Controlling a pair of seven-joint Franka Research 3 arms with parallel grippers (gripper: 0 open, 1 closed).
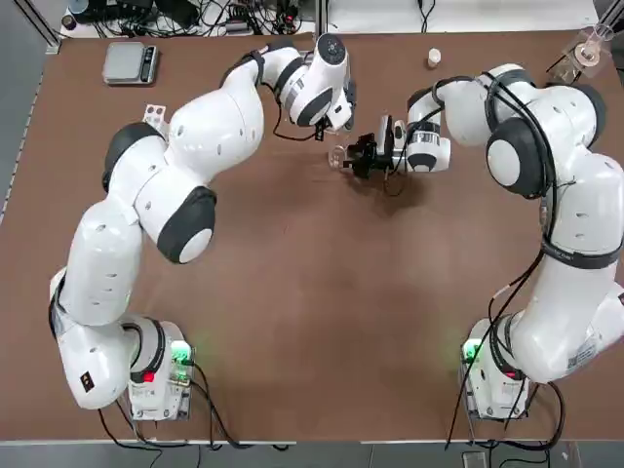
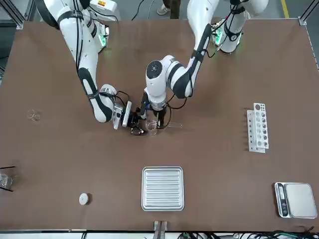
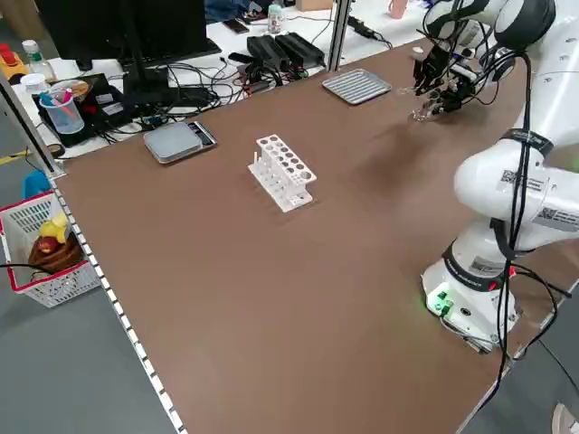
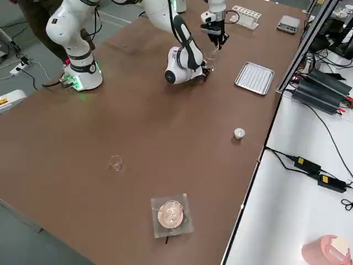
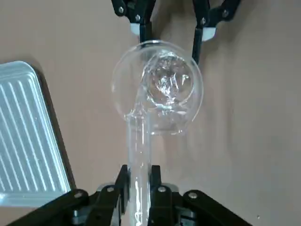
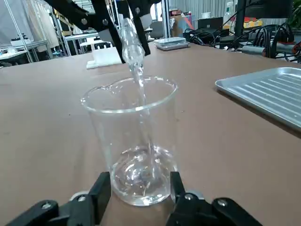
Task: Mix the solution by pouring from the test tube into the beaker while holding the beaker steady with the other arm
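Observation:
The beaker (image 6: 136, 141) stands upright on the brown table near its middle, also seen as beaker (image 1: 338, 156) and beaker (image 2: 152, 127). My right gripper (image 6: 138, 183) is shut on its base from the side. My left gripper (image 5: 139, 175) is shut on the test tube (image 5: 139, 141), which tilts down with its mouth over the beaker's rim (image 5: 123, 89). A thin clear stream falls from the test tube (image 6: 130, 44) into a little liquid at the bottom. The left gripper (image 2: 155, 119) hangs just above the beaker, the right gripper (image 2: 137, 124) beside it.
A ribbed metal tray (image 2: 162, 188) lies close beyond the beaker. A white tube rack (image 2: 258, 127) and a scale (image 2: 295, 200) sit toward my left. A white cap (image 2: 84, 199), a tiny glass vessel (image 2: 34, 116) and a flask on a stand (image 1: 588, 54) are toward my right.

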